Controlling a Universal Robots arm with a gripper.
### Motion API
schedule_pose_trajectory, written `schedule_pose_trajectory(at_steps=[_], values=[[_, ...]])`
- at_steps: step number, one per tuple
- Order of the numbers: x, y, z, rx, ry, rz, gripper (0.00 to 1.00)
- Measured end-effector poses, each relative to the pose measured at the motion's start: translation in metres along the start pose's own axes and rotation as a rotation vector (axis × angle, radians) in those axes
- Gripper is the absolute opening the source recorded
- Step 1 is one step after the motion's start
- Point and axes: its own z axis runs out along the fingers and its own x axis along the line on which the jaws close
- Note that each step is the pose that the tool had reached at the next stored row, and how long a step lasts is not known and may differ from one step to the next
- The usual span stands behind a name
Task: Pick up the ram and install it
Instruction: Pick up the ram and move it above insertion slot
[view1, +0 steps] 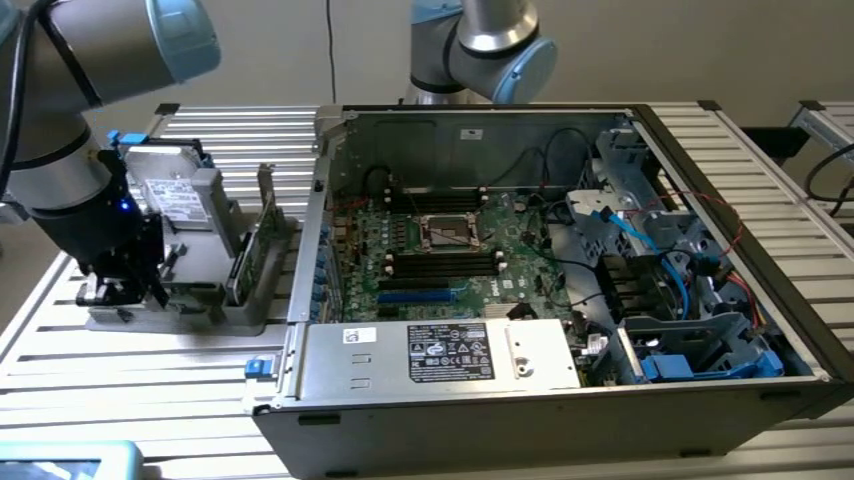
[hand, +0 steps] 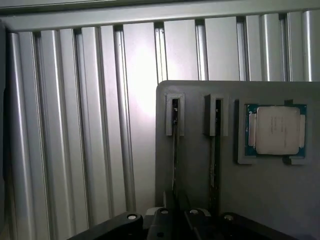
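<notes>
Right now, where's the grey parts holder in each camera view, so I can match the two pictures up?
Exterior view: the grey parts holder sits at the exterior view's left, beside the open computer case.
Wrist view: the holder is seen from above, with two narrow slots and a processor chip in a recess.
Shared landmark: the slatted aluminium table under the holder.

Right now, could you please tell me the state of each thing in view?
Black metal computer case: open, lying on its side.
Thin green ram stick: standing on edge in grey plastic holder's slot.
Square silver processor chip: seated in the holder's recess.
Black gripper: over the ram stick.
</notes>
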Motion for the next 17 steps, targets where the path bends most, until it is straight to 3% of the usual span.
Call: schedule_pose_trajectory(at_steps=[14, 17], values=[[0.001, 0.0030, -0.0600, 0.0028, -0.0003, -0.002, 0.14], [0.001, 0.0028, -0.0705, 0.0027, -0.0030, -0.008, 0.14]])
